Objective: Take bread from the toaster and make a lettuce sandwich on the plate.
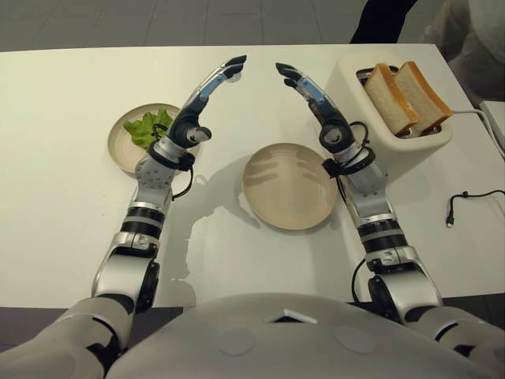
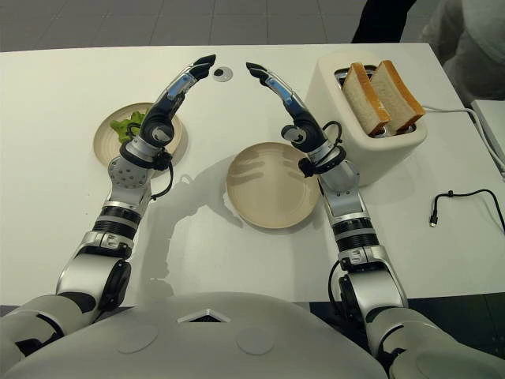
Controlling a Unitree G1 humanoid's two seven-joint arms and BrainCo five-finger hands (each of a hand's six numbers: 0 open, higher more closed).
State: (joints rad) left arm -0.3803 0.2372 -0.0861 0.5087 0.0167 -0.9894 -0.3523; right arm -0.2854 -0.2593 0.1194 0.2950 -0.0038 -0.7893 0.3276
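Currently, at the far left, a small dish (image 1: 115,147) is set on the white counter (image 1: 63,205) with the lettuce (image 1: 148,126) piled in it, kept ready as the filling. Partly over that dish the left hand (image 1: 207,95) is held raised, its fingers stretched out and nothing grasped. Between the two arms the empty plate (image 1: 286,193) is laid close to the robot, where the sandwich is to be built. The right hand (image 1: 316,99) is raised by the plate's far right edge, its fingers likewise extended and empty. It is placed nearest the toaster (image 1: 426,146), so fetching the bread is judged to be its job. Two bread slices (image 1: 392,96) are stood in the slots, raised and leaning slightly, not yet taken. A loose cable (image 1: 473,196) is left at the far right.
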